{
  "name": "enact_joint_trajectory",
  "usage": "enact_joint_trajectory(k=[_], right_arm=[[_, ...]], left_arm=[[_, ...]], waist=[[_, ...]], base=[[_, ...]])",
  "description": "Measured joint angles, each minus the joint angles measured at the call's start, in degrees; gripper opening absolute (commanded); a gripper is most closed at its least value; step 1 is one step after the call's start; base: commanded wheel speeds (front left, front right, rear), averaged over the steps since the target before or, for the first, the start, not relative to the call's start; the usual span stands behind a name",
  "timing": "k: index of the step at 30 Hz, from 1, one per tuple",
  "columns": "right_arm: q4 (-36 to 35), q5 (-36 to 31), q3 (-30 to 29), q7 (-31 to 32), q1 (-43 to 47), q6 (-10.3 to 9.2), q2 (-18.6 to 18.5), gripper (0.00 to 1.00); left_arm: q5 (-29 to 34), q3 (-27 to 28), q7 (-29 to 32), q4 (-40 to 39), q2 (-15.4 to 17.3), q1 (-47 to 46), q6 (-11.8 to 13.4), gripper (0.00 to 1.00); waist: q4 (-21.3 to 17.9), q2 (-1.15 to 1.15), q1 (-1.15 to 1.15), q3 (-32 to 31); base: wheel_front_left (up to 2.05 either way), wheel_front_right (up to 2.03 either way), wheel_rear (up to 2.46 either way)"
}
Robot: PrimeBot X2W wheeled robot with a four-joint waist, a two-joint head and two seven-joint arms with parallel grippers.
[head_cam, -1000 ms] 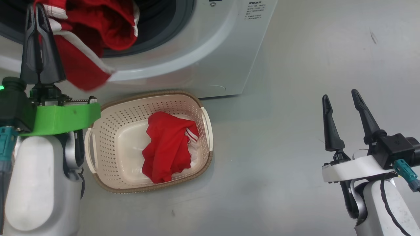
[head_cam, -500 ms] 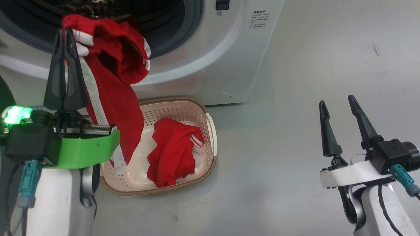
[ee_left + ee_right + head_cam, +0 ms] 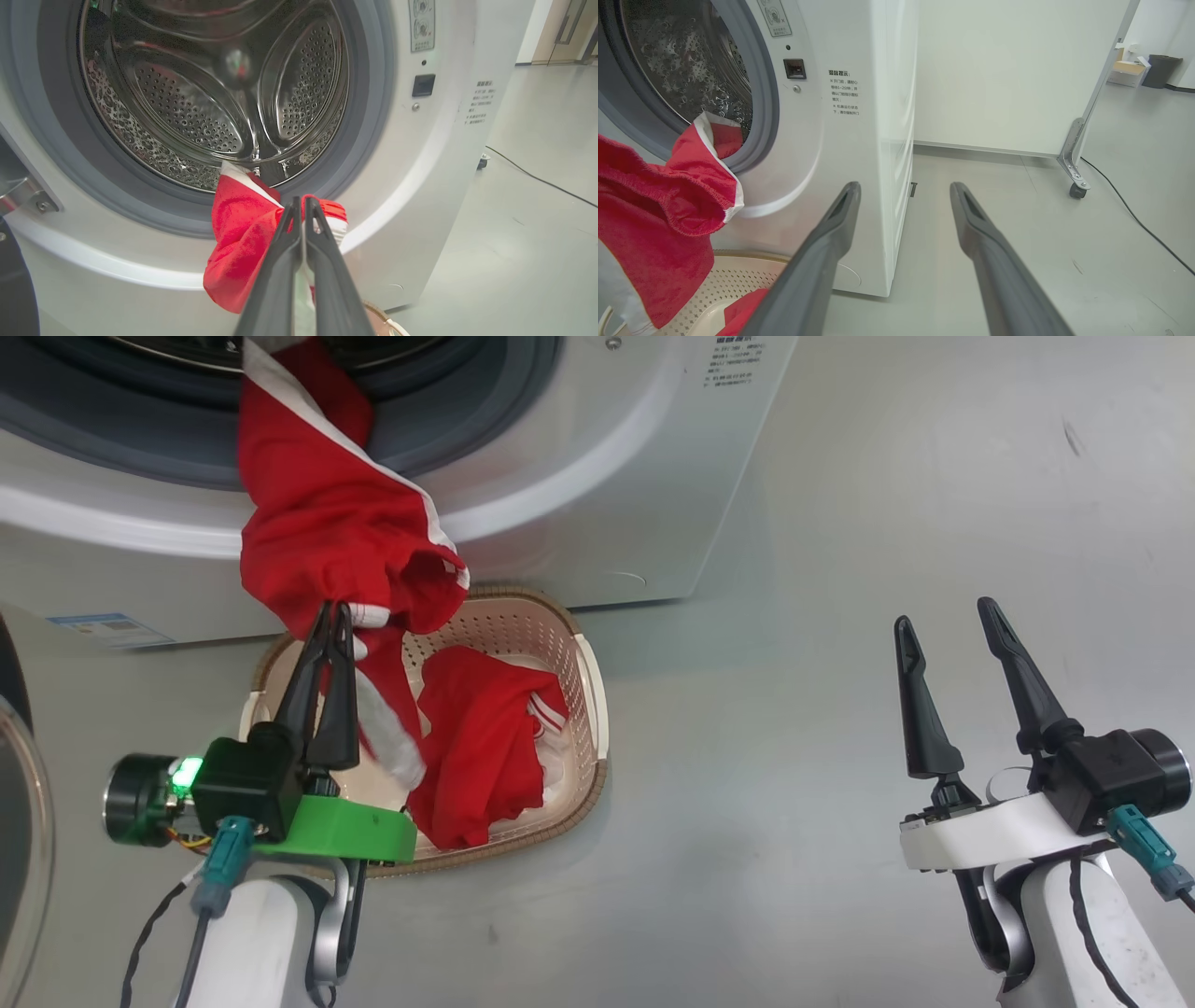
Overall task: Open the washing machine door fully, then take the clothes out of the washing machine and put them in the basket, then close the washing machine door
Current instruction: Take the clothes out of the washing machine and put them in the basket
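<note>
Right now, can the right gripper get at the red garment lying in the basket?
Probably yes: the right gripper is open, the garment lies mostly uncovered, and only bare floor lies between.

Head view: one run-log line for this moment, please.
left gripper: shut on red garment, hanging from drum | basket: second garment inside | right gripper: open, empty

Your left end effector (image 3: 334,612) sits at lower left in the head view, its two dark fingers pressed flat together — clamped on the clothes (image 3: 317,532) — and leaning slightly rightward above the green wrist bracket (image 3: 341,835). Your right end effector (image 3: 943,612) stands at lower right, fingers spread wide and holding nothing, pointing up from its white wrist bracket (image 3: 980,826).
</note>
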Motion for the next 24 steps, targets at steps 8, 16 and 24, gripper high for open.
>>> enact_joint_trajectory(k=[8,16,24], right_arm=[[-0.9,0.0,0.7,0.0,-0.6,0.03,0.5,1.0],[-1.7,0.9,1.0,0.0,-2.7,0.45,1.3,1.0],[-2.1,2.1,1.5,0.0,-4.6,0.51,1.8,1.0]], left_arm=[[-0.4,0.7,1.7,9.2,0.1,-0.7,0.0,0.0],[-0.6,3.6,3.4,18.6,0.9,-6.8,0.0,0.0],[-1.6,5.8,6.6,28.1,2.9,-13.4,0.0,0.0]], waist=[[-1.8,0.0,0.0,3.1],[-4.9,0.0,0.0,6.7],[-8.5,0.0,0.0,11.4]], base=[[0.0,0.0,0.0],[0.0,0.0,0.0],[0.0,0.0,0.0]])
